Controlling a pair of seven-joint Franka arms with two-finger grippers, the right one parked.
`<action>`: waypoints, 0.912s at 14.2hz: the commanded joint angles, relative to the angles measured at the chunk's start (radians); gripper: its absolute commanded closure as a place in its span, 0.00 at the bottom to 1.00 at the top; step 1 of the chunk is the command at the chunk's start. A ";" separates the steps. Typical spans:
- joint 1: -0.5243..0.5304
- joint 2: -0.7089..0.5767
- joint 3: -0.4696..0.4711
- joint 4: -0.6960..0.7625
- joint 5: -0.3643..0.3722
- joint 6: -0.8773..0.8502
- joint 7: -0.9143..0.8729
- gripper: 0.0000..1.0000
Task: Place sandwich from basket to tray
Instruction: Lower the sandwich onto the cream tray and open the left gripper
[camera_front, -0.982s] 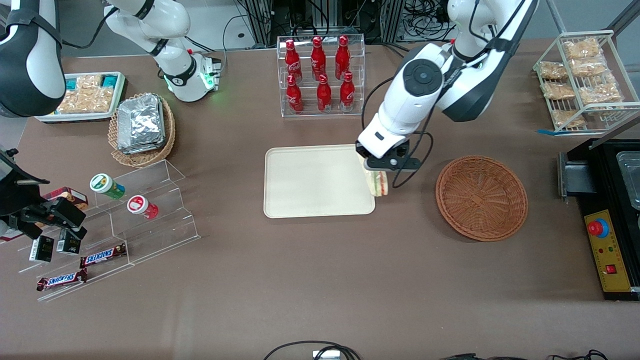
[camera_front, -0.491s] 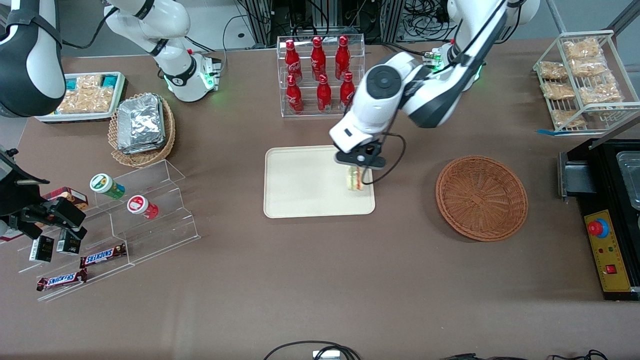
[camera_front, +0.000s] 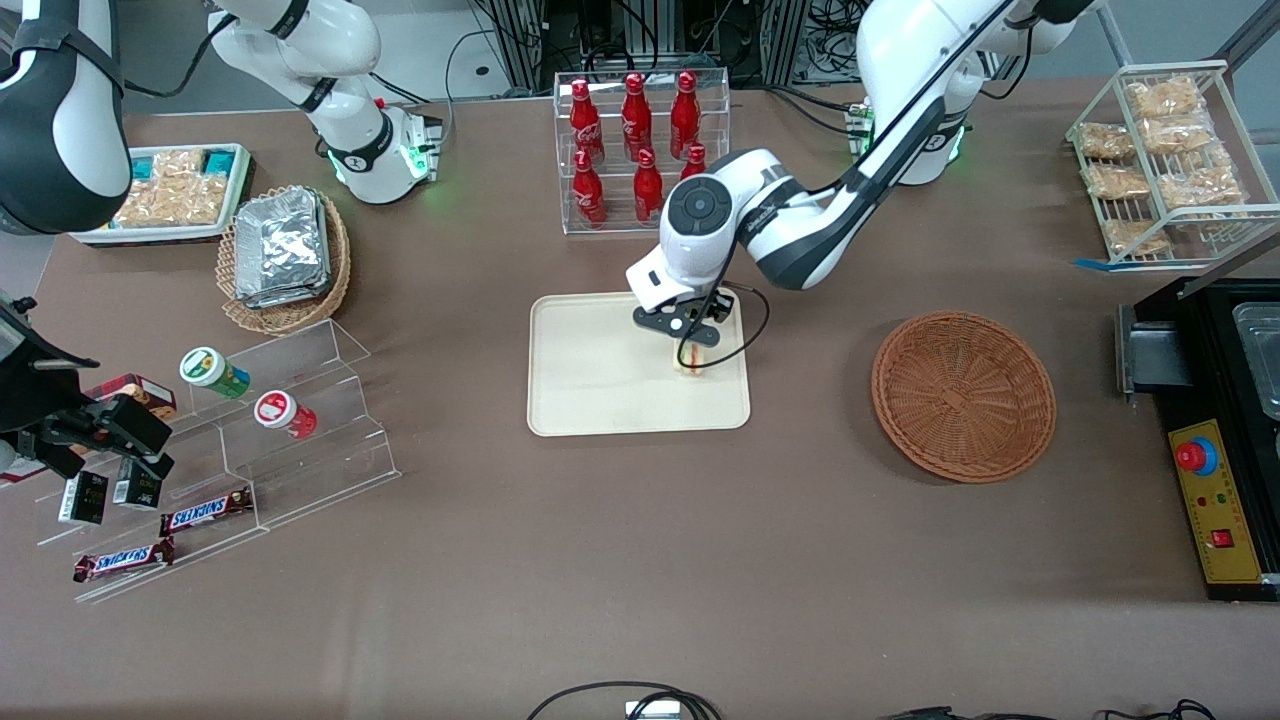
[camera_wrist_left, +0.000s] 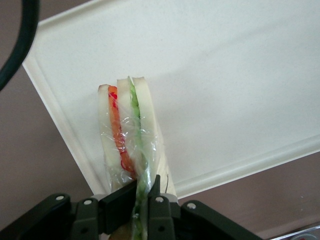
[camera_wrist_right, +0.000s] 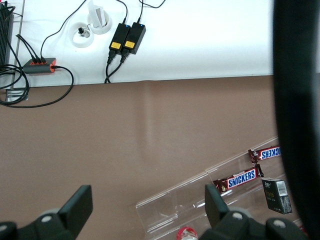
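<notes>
Above tray (camera_front: 590, 390): sandwich (camera_wrist_left: 127, 132) between gripper (camera_wrist_left: 141, 200) fingers (camera_wrist_left: 120, 202)

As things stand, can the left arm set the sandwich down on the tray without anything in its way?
Probably yes. The claw, shut on the sandwich, already hangs over the tray, and the tray surface around it is bare.

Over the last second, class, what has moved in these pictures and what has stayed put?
The gripper, shut on the sandwich, carried it from the tray's edge nearest the basket inward over the tray and lowered it. It has not let go. Tray, basket and bottles stayed where they were.
</notes>
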 joint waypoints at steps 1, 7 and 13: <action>-0.014 0.034 0.012 0.016 0.024 0.005 -0.047 1.00; -0.016 0.123 0.012 0.025 0.197 0.005 -0.194 1.00; -0.013 0.115 0.011 0.027 0.198 0.003 -0.226 0.07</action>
